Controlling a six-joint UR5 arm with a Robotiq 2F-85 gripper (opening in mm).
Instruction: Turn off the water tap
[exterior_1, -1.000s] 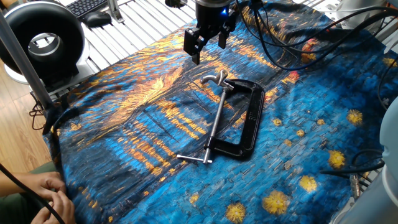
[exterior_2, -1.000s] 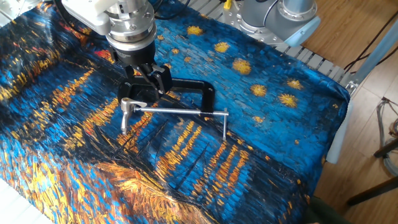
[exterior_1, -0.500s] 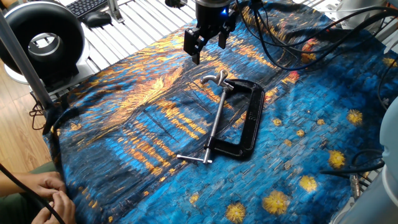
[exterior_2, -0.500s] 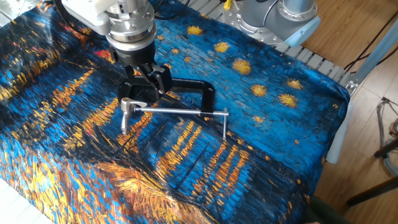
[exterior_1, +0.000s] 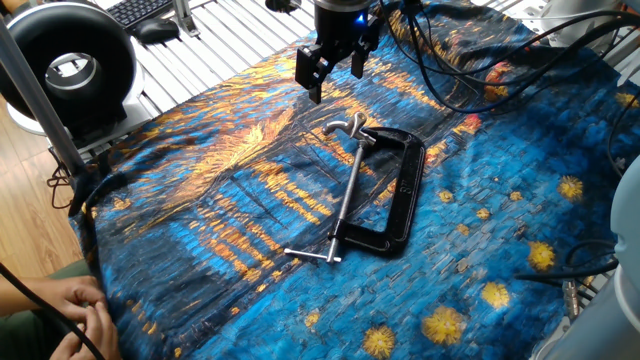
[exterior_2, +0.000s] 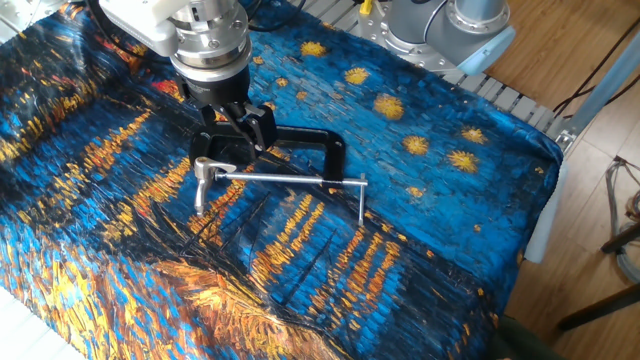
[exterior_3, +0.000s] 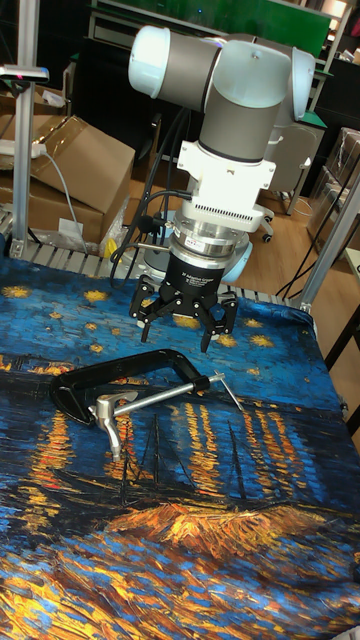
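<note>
— What is one fixed view showing?
— The gripper (exterior_1: 336, 82) is hanging above the painted cloth (exterior_1: 200, 200), fingers spread, holding nothing. The water tap (exterior_1: 345, 125) is lying apart from it, beside the black C-clamp (exterior_1: 405, 190). Behind, cables (exterior_1: 450, 60) are trailing. A person's hands (exterior_1: 75, 312) are resting by the cloth's corner.
— The other fixed view?
— The gripper (exterior_2: 245, 135) is hiding part of the black C-clamp (exterior_2: 315, 137), and the water tap (exterior_2: 203, 175) is showing just beside it.
— The tall fixed view?
— The gripper (exterior_3: 178, 335) is gaping above the black C-clamp (exterior_3: 110, 372). The water tap (exterior_3: 108, 415) is lying unobstructed in front, and a cardboard box (exterior_3: 80, 165) is sitting behind.
</note>
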